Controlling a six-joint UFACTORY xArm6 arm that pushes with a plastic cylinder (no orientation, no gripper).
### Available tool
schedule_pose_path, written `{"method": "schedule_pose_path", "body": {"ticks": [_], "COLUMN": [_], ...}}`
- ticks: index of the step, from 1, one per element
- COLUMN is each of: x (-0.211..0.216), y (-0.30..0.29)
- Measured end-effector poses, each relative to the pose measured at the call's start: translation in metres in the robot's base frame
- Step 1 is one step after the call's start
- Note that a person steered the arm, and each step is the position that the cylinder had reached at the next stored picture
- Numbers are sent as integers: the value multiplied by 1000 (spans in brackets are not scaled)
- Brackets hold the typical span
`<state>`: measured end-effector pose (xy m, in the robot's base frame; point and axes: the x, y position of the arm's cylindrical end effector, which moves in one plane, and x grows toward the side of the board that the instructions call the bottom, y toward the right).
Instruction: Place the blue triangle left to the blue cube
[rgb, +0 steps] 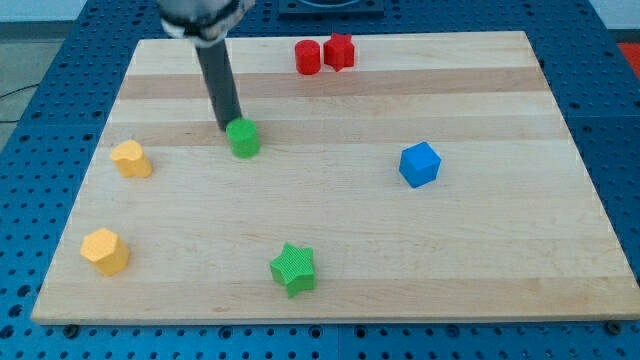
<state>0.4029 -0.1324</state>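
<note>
The blue cube (419, 164) sits right of the board's middle. No blue triangle shows anywhere in the view. My dark rod comes down from the view's top left, and my tip (229, 127) rests on the board just left of and touching the upper-left side of a green round block (243, 137). The tip is far to the left of the blue cube.
A red cylinder (307, 57) and a red star-like block (339, 51) sit together at the top edge. Two yellow blocks lie at the left, one higher (131, 158) and one lower (105, 250). A green star (293, 268) lies near the bottom edge. The wooden board (500, 250) lies on a blue perforated table.
</note>
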Motion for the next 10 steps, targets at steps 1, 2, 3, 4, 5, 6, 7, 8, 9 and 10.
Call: {"method": "schedule_pose_path", "body": {"ticks": [1, 2, 3, 4, 5, 6, 7, 8, 9, 10], "x": [63, 107, 49, 65, 111, 124, 90, 82, 102, 119], "y": [19, 51, 37, 61, 82, 76, 71, 114, 107, 81]}}
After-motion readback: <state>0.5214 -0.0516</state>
